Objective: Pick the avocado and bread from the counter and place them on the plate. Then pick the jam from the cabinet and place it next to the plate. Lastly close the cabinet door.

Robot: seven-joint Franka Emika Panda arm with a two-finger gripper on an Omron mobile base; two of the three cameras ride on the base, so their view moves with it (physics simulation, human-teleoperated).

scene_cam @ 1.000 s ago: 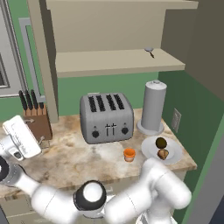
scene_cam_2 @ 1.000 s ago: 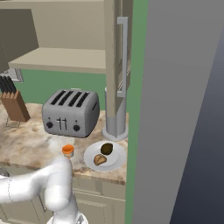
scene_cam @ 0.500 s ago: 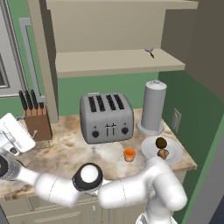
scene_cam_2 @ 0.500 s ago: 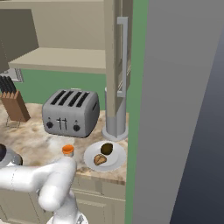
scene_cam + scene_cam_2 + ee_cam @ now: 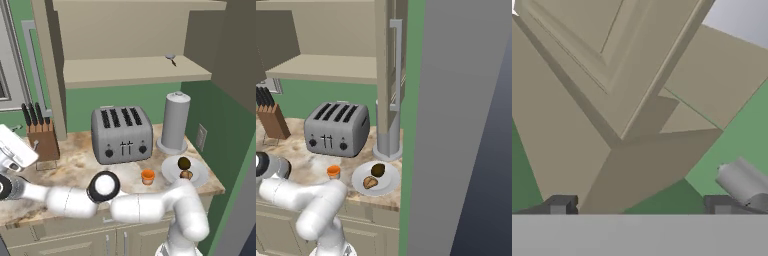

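Observation:
The white plate (image 5: 170, 171) (image 5: 391, 181) sits at the right end of the marbled counter (image 5: 75, 167). On it lie the dark avocado (image 5: 184, 163) (image 5: 377, 170) and the tan bread (image 5: 186, 174) (image 5: 370, 183). The orange jam (image 5: 148, 176) (image 5: 333, 171) stands on the counter just left of the plate. The upper cabinet's shelf (image 5: 135, 70) holds a small grey utensil and both doors stand open. My white hand (image 5: 14, 149) is at the far left by the left door's edge (image 5: 50, 75). My gripper (image 5: 639, 206) is open, looking up at the beige door panel (image 5: 587, 60).
A grey toaster (image 5: 122, 134) (image 5: 336, 129) stands mid-counter, and a tall steel cylinder (image 5: 174, 122) (image 5: 742, 182) is behind the plate. A knife block (image 5: 40, 142) (image 5: 271, 120) is close to my hand. The right door (image 5: 387, 75) with its long handle hangs over the plate.
My arm has swung further left and stretched out low over the counter, and the hand has moved to the left edge of the left base view. The things on the counter have not moved.

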